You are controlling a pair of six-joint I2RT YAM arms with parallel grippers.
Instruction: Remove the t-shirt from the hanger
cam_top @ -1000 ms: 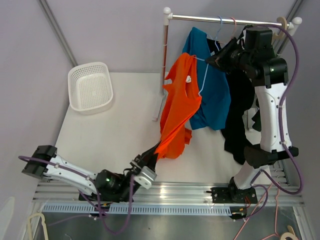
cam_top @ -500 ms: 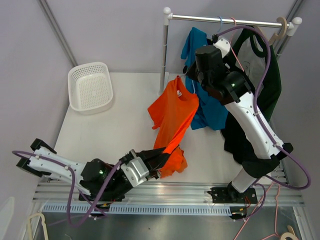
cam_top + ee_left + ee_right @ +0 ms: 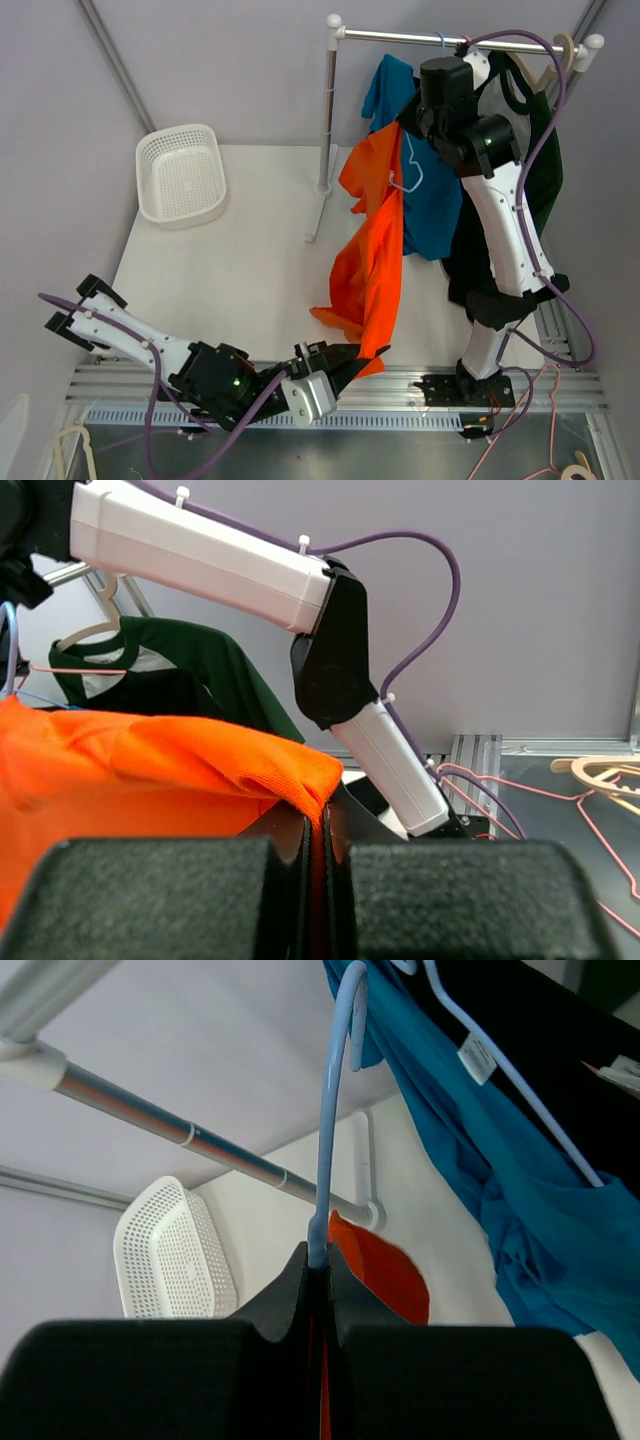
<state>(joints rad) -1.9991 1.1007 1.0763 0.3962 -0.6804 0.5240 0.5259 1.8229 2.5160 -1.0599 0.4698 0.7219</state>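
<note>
The orange t-shirt (image 3: 375, 250) hangs stretched from the light blue hanger (image 3: 408, 172) down to the table's near edge. My right gripper (image 3: 408, 125) is shut on the hanger's hook (image 3: 335, 1110), held just below the rack rail; a fold of the orange t-shirt (image 3: 385, 1275) shows below its fingers. My left gripper (image 3: 345, 362) is shut on the t-shirt's lower hem near the front rail. In the left wrist view the orange t-shirt (image 3: 150, 770) is pinched between the closed jaws of my left gripper (image 3: 317, 830).
A blue t-shirt (image 3: 432, 195) and a dark green-black shirt (image 3: 500, 230) hang on the rack rail (image 3: 450, 40) behind the right arm. The rack post (image 3: 328, 110) stands mid-table. A white basket (image 3: 182, 175) sits at the back left. Loose hangers (image 3: 600, 780) lie right of the table.
My left gripper has pulled the hem right and toward the near edge. My right gripper has kept the hanger at about the same height, just below the rail. The orange shirt went from slack to stretched long.
</note>
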